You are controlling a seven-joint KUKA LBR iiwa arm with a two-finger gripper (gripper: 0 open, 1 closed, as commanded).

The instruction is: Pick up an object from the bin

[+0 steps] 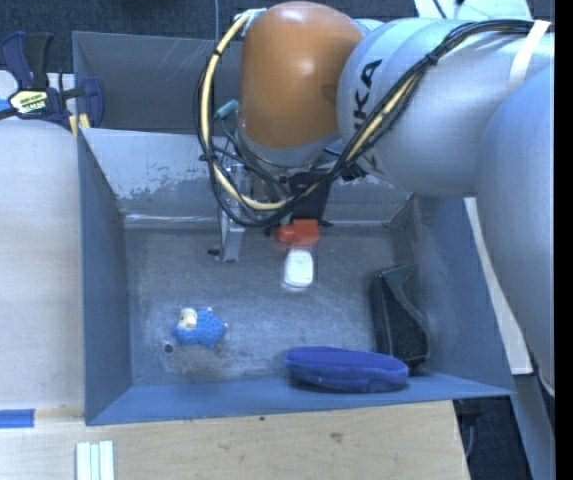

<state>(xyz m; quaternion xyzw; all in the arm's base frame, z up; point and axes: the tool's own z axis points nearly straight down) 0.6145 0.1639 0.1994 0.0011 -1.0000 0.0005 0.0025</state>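
I judge this the approach step. The gripper (pixel 264 236) hangs low just behind the white lump (pixel 298 269), which is smooth and rounded. A small orange block (pixel 299 232) sits at the lump's far side. Whether the gripper is open I cannot tell, and nothing shows in its grasp. Next it needs centring over the lump, then lowering.

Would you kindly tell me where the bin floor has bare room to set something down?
Barest: the floor by the bin's left wall, behind the small blue toy. Also the middle, between the toy, the white piece and the blue oval pad. Crowded at right, around the black pouch.
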